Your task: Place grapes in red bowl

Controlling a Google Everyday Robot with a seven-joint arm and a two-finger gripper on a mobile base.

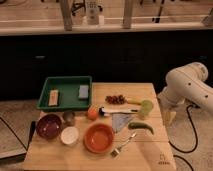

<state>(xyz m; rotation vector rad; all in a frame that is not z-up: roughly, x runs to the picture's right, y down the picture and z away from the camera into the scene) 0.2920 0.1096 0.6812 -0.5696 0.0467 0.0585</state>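
Observation:
A small bunch of dark red grapes [116, 99] lies on the wooden table [150, 157], at the back middle. The red bowl [99, 137] stands empty near the front middle, well in front of the grapes. My white arm [187, 85] hangs at the right of the table. My gripper [170, 118] points down just off the table's right edge, to the right of the grapes and apart from everything.
A green tray [65, 92] with two small blocks sits back left. A purple bowl [49, 126], white bowl [69, 135], metal cup [69, 117], orange [93, 113], white-handled tool [117, 110], green cup [146, 106], grey cloth [121, 121], green pepper [141, 127] and fork [122, 145] crowd the table.

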